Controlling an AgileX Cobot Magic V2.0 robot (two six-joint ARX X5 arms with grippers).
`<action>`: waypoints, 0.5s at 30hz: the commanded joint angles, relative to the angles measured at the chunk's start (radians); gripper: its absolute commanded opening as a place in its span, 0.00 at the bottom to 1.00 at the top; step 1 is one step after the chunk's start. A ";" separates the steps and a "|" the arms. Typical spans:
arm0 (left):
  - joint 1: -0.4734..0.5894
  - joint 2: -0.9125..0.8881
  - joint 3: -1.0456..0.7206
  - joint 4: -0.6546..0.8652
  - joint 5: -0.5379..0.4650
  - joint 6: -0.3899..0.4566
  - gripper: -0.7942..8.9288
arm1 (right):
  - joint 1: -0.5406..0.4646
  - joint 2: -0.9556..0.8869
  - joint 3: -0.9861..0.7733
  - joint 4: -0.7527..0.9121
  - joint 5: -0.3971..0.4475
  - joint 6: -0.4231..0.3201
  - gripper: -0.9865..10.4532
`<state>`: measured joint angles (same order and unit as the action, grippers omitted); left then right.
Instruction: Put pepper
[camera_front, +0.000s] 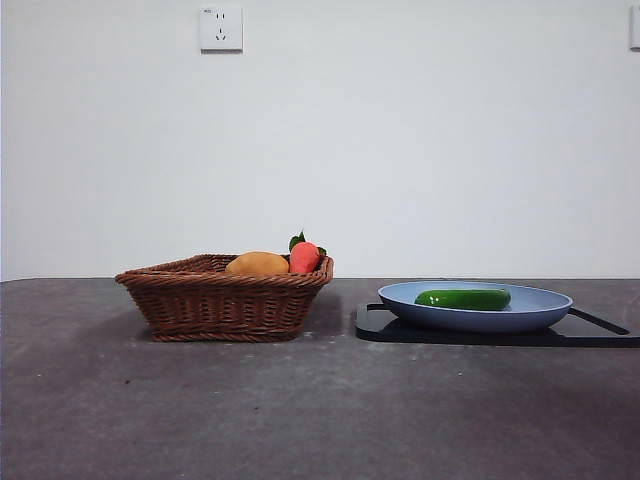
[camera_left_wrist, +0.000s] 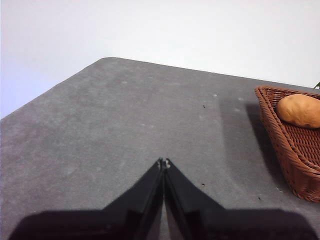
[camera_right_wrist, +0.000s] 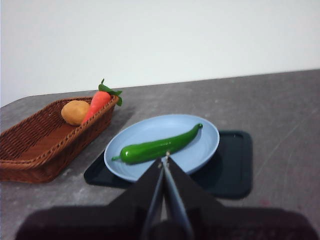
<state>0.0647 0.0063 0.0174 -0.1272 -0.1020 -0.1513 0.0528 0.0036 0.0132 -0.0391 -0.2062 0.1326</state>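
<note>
The glossy dark-green pepper (camera_front: 463, 298) lies across the blue plate (camera_front: 540, 312), which sits on a black tray (camera_front: 400, 330) at the right. In the right wrist view the pepper (camera_right_wrist: 157, 146) lies on the plate (camera_right_wrist: 150, 132) just beyond my right gripper (camera_right_wrist: 164, 158), which is shut and empty. My left gripper (camera_left_wrist: 163, 162) is shut and empty over bare table, to the side of the wicker basket (camera_left_wrist: 287, 145). Neither arm shows in the front view.
The brown wicker basket (camera_front: 220, 300) stands left of the plate and holds a yellow-orange fruit (camera_front: 257, 264) and a red-orange fruit with green leaves (camera_front: 304, 256). A wall socket (camera_front: 221, 28) is on the white wall behind.
</note>
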 joint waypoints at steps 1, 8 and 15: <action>0.003 -0.004 -0.011 0.007 0.001 -0.006 0.09 | 0.002 -0.004 -0.005 -0.027 0.004 0.036 0.10; 0.003 -0.004 -0.011 0.007 0.001 -0.006 0.09 | 0.002 -0.004 -0.005 -0.051 0.004 0.035 0.10; 0.003 -0.004 -0.011 0.007 0.001 -0.006 0.09 | 0.001 -0.003 -0.005 -0.051 0.004 0.035 0.10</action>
<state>0.0647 0.0063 0.0174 -0.1272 -0.1020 -0.1513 0.0528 0.0036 0.0128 -0.1001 -0.2058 0.1612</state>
